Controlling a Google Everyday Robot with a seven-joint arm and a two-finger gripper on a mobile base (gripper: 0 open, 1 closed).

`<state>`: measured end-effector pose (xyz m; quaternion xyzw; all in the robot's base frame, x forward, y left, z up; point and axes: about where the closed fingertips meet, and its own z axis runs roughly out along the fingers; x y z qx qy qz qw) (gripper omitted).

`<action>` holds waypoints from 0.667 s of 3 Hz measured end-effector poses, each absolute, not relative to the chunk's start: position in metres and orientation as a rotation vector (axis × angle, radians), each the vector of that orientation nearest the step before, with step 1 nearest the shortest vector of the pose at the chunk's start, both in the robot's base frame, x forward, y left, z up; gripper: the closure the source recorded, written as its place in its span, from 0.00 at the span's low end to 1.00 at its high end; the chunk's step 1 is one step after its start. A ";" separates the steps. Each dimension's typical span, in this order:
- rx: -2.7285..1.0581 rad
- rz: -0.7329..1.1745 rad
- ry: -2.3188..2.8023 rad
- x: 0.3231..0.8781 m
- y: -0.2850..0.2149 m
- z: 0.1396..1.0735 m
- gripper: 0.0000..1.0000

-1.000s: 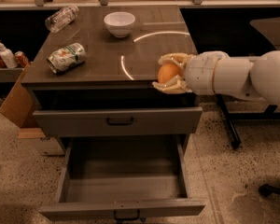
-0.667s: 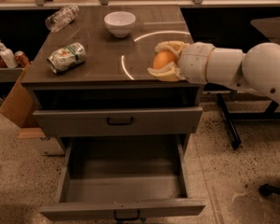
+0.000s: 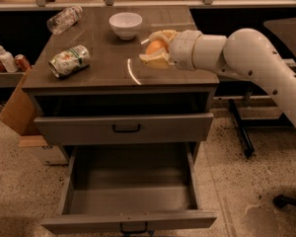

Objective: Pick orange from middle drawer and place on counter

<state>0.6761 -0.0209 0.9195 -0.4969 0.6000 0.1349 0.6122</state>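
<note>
Camera view had the gripper (image 3: 149, 48) over the right half of the counter (image 3: 101, 58), its two pale fingers closed around the orange (image 3: 157, 46), one finger above the fruit and one below. The orange sat between them, clear of the middle drawer (image 3: 130, 199), which stood pulled out and bare-floored below. Whether the fruit touched the counter could not be told.

The orange was probably light and firm, with a smooth round skin that could roll once freed, so a hold across its widest part, as here, seemed the safest. A gentle release low over the flat top would suit it better than a drop.

Just beyond the gripper, to the rear left, stood a white bowl (image 3: 126, 24), near enough to be nudged. A crushed can (image 3: 69, 60) lay well apart on the left side, and a clear bottle (image 3: 64, 19) lay on its side at the far left corner. Under the counter's edge the closed drawer front (image 3: 79, 130) with its black bar handle was out of the way. The white arm (image 3: 246, 53) reached in from the right.
</note>
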 end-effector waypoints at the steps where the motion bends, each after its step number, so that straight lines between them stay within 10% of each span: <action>1: -1.144 0.335 1.427 0.697 -0.004 0.912 0.74; 2: -1.138 0.341 1.455 0.718 0.007 0.903 0.51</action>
